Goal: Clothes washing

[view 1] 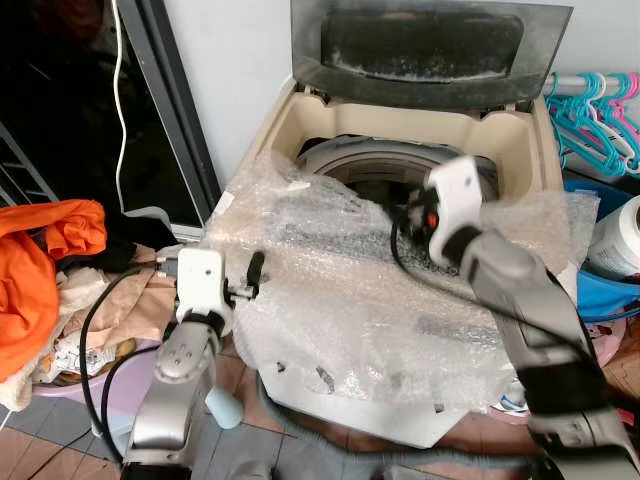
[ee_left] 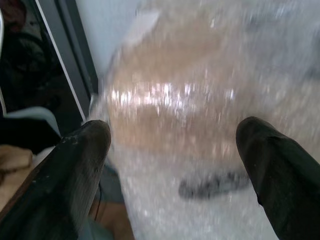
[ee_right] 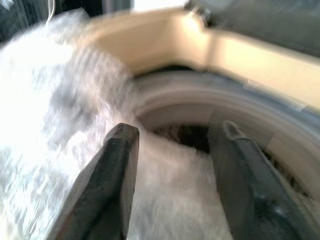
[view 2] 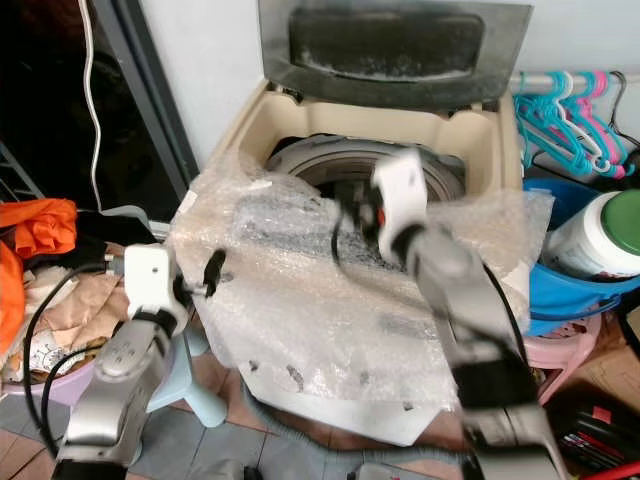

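Observation:
A beige top-loading washing machine [view 1: 512,140] stands ahead with its dark lid [view 1: 425,45] raised. Its front and top are draped in bubble wrap [view 1: 350,290]. My right gripper [ee_right: 175,132] hovers open at the front rim of the drum [view 1: 365,170], with nothing between its fingers [ee_right: 117,165]; the inside of the drum looks dark. At the machine's left corner, my left gripper [ee_left: 172,132] is open and faces the wrap, empty. An orange garment [view 1: 40,260] tops a pile of clothes at the left, apart from both grippers.
The clothes pile sits in a pink basin [view 1: 60,385] on the floor. A dark sliding-door frame [view 1: 175,110] rises at the left. Coloured hangers [view 1: 595,120], a blue basin [view 1: 600,290] and a white jar [view 2: 600,235] crowd the right. A grey hose [view 1: 300,450] lies below the machine.

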`<state>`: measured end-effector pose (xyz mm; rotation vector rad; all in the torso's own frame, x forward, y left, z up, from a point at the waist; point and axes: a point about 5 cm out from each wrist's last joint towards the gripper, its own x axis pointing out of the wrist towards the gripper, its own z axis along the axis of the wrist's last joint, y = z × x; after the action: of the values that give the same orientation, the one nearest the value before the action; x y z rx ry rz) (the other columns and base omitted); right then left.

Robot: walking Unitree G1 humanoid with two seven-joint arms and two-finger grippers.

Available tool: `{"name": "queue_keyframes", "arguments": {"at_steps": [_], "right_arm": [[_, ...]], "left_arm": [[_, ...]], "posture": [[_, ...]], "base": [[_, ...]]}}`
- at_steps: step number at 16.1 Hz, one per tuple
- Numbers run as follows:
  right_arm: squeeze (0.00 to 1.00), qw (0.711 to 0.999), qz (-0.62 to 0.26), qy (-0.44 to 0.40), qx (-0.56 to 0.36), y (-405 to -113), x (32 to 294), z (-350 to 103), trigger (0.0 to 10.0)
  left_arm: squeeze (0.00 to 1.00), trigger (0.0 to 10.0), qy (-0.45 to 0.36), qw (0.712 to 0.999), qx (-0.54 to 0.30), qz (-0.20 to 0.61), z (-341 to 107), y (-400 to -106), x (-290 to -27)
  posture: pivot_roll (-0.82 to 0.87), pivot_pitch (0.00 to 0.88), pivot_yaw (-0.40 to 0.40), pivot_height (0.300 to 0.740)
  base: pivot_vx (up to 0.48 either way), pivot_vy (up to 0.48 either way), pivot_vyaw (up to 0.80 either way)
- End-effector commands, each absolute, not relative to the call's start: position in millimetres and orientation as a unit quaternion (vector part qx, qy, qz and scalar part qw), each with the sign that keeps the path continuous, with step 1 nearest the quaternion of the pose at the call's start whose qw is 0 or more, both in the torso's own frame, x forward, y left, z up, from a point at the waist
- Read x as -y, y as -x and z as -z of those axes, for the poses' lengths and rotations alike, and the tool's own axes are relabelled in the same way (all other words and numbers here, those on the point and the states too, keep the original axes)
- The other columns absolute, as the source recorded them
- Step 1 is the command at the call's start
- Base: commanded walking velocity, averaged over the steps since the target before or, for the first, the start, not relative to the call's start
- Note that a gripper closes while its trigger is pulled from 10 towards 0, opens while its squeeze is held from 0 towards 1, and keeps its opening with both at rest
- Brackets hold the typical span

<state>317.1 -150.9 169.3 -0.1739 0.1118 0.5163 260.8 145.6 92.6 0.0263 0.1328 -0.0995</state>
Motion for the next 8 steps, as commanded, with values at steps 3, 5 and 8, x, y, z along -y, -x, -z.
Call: {"name": "queue_keyframes", "arguments": {"at_steps": [3, 5, 8], "right_arm": [[1.0, 0.968, -0.238, 0.082, 0.003, -302.7, 156.9, -183.0, 10.0], [1.0, 0.97, -0.227, 0.082, 0.028, -293.6, 153.1, -182.8, 10.0], [1.0, 0.973, -0.198, 0.093, 0.077, -283.3, 143.3, -184.8, 10.0]], "left_arm": [[0.0, 10.0, -0.016, 0.996, -0.068, 0.053, -92.5, -261.4, -143.2], [0.0, 10.0, -0.013, 0.996, -0.067, 0.054, -92.9, -264.0, -141.6], [0.0, 10.0, -0.01, 0.995, -0.058, 0.075, -96.1, -266.0, -135.8]], "posture": [[-0.06, 0.0, 0.071, 0.74], [-0.07, 0.0, 0.078, 0.74], [-0.08, 0.0, 0.086, 0.74]], "base": [[0.0, 0.0, 0.0], [0.0, 0.0, 0.0], [0.0, 0.0, 0.0]]}}
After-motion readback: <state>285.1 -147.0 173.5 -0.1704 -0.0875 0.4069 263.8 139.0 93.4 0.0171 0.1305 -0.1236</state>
